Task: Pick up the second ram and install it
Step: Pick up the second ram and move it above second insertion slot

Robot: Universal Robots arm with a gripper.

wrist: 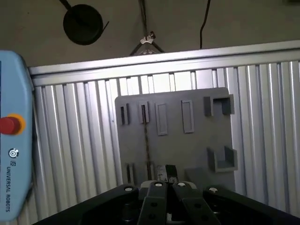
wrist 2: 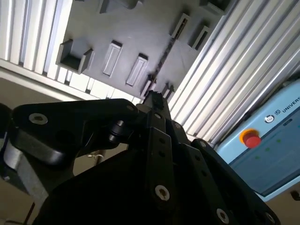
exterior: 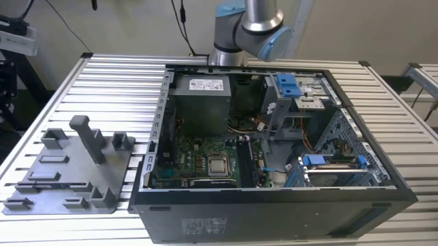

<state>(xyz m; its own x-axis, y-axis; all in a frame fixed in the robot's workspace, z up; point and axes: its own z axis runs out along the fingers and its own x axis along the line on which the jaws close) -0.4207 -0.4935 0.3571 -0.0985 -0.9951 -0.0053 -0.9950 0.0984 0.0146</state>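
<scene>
The second ram [wrist: 146,140] was seen edge-on as a thin dark strip, stood upright, well beyond the jaws.

A robotics lab: a silver-and-blue robot arm [exterior: 250,23] at the far edge of a ribbed aluminium table [exterior: 116,87] bearing an opened black computer tower [exterior: 274,218] and a grey plastic fixture tray [exterior: 68,171]

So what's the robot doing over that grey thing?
The robot arm's pincer hangs over the grey holder tray on the slatted table. A thin dark ram stick stands on edge in the tray, in line with the pincer. It is not yet in the open computer case beside the tray.
</scene>
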